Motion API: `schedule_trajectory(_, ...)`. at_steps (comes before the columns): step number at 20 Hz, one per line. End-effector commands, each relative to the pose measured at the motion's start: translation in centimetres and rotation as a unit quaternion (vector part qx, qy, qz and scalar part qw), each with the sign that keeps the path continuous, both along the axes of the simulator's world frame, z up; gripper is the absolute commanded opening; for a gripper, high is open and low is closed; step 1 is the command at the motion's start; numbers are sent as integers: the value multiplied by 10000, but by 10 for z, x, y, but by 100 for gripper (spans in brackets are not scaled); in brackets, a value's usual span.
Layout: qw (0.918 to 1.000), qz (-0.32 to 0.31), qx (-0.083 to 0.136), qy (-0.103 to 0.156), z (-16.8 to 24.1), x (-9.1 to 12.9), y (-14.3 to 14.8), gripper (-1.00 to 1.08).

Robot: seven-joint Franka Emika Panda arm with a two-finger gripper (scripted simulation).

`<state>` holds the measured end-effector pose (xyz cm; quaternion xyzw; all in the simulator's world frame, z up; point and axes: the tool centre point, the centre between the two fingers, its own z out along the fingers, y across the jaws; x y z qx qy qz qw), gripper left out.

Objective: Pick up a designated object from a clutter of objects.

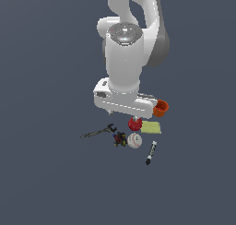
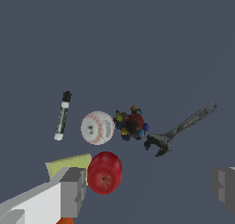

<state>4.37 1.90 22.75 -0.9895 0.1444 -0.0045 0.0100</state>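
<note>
The designated object, a white baseball (image 1: 134, 140) (image 2: 97, 127) with red stitching, lies on the grey floor in the middle of the clutter of objects. A red round fruit (image 1: 134, 124) (image 2: 104, 172) sits just behind it, and a multicoloured toy (image 1: 120, 139) (image 2: 132, 125) touches or nearly touches its side. My gripper (image 1: 122, 114) (image 2: 149, 188) hangs open above the clutter, roughly over the fruit and short of the baseball. Nothing is between its fingers (image 2: 73, 191).
A grey wrench (image 1: 97, 133) (image 2: 181, 129) lies beyond the toy on the exterior view's left. A black marker (image 1: 151, 153) (image 2: 62, 116) lies on the baseball's other side. A flat yellow block (image 1: 151, 127) (image 2: 69, 164) and an orange cup (image 1: 160, 108) sit beside the fruit.
</note>
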Motion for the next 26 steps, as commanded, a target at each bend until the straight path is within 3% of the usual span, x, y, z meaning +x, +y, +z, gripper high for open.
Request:
schedule_trajectory(1, 9998, -218, -19, 14, -21, 6, 11, 100)
schedule_trajectory(14, 9941, -1077, -76, 62, -111, 20, 55, 100)
schedule_trajectory(26, 9923, -1233, -85, 75, -130, 20, 64, 100)
